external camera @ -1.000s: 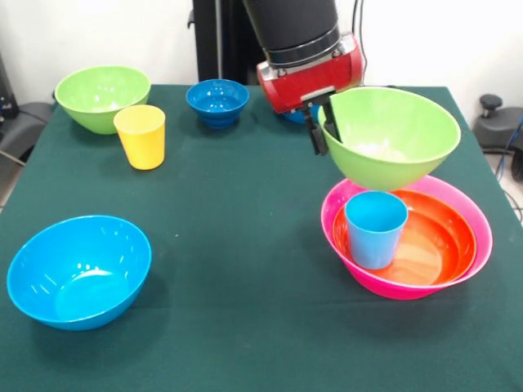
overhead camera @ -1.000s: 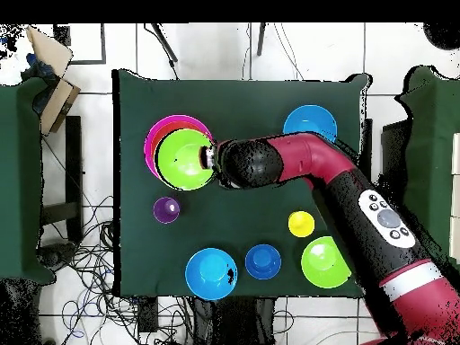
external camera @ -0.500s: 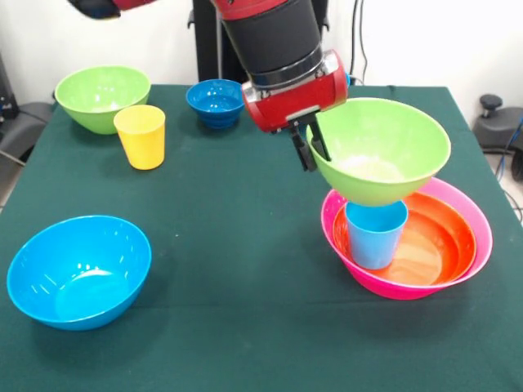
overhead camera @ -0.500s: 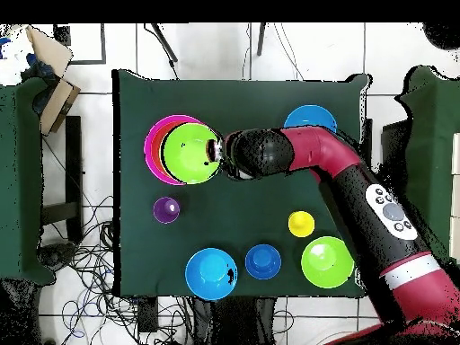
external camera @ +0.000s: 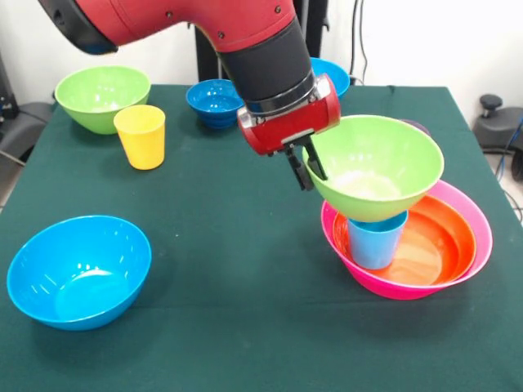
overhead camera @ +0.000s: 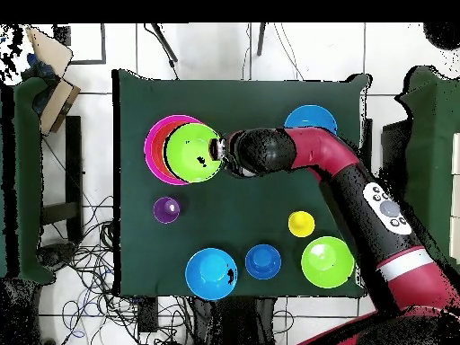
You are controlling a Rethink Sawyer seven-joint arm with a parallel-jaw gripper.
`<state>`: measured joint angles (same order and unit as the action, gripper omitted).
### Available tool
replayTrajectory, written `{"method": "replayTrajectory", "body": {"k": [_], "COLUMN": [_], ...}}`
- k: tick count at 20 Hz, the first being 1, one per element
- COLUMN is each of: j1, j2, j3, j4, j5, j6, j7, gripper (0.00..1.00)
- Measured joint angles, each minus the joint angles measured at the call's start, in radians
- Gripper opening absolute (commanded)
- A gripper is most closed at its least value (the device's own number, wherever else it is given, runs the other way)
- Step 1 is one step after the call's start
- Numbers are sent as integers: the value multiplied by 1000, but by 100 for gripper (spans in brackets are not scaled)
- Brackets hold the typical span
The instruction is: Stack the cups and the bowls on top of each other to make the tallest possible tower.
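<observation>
My gripper [external camera: 307, 166] is shut on the near-left rim of a lime green bowl [external camera: 377, 167]. It holds the bowl slightly tilted, with its bottom on or just above the light blue cup [external camera: 375, 239]. That cup stands upright in the orange bowl [external camera: 437, 245], which is nested in the large pink bowl [external camera: 484, 237]. From overhead, the held green bowl [overhead camera: 193, 153] covers most of the pink bowl [overhead camera: 150, 144], and the gripper [overhead camera: 218, 154] is at its rim. The blue cup is hidden there.
On the table stand a yellow cup [external camera: 140, 135], a second lime green bowl [external camera: 102, 96], a dark-blue footed bowl [external camera: 216, 101] and a bright blue bowl [external camera: 79, 270]. Another blue bowl [external camera: 331, 75] is behind the arm. A purple cup [overhead camera: 166, 210] shows overhead.
The arm has come down and shifted slightly left in the front view. This lowered the green bowl from above the tower down to the blue cup's mouth.
</observation>
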<state>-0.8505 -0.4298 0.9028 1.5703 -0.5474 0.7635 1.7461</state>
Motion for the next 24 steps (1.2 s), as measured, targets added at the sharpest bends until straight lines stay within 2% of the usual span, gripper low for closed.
{"method": "replayTrajectory", "body": {"k": [12,24], "j1": [-8,-10], "j2": [60,70], "j3": [6,29], "j4": [-24,-34], "j5": [-5,-8], "j6": [0,0], "j7": [-20,-20], "gripper": [0,0]}}
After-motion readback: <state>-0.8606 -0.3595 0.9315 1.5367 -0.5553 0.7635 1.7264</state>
